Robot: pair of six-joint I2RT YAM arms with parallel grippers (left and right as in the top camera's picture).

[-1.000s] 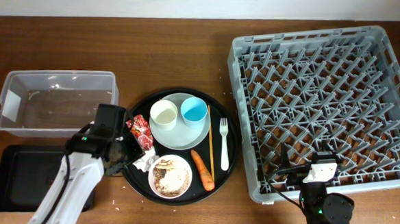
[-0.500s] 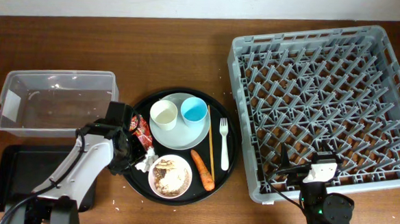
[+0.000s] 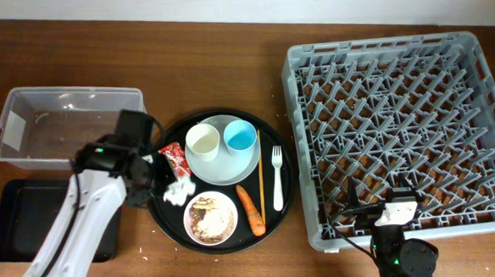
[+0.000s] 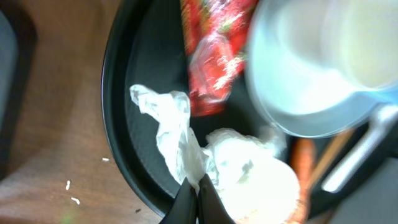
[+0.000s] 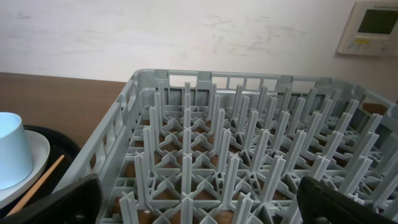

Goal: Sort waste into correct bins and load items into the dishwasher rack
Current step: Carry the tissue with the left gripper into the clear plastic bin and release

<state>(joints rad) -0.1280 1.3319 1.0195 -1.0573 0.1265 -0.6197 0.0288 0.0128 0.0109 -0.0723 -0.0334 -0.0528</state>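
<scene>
My left gripper (image 4: 193, 200) is shut on a strand of the crumpled white tissue (image 4: 177, 134), which hangs above the round black tray's left side (image 3: 177, 192), next to the red wrapper (image 3: 173, 158) (image 4: 214, 56). The tray also holds a pale plate (image 3: 229, 159) with a white cup (image 3: 202, 140) and a blue cup (image 3: 240, 138). A bowl with food scraps (image 3: 211, 218), a carrot (image 3: 250, 211), a wooden stick (image 3: 260, 186) and a white fork (image 3: 277, 176) lie there too. My right gripper (image 5: 199, 208) stands open at the near edge of the grey dishwasher rack (image 3: 401, 130).
The clear tub (image 3: 70, 125) stands left of the round tray (image 3: 223, 116), and the flat black tray (image 3: 22, 220) lies in front of the tub under my left arm. A few rice grains (image 4: 71, 193) lie on the wooden table beside the round tray.
My left gripper has closed from partly open onto the tissue, and the arm has risen slightly. The right arm has not moved.
</scene>
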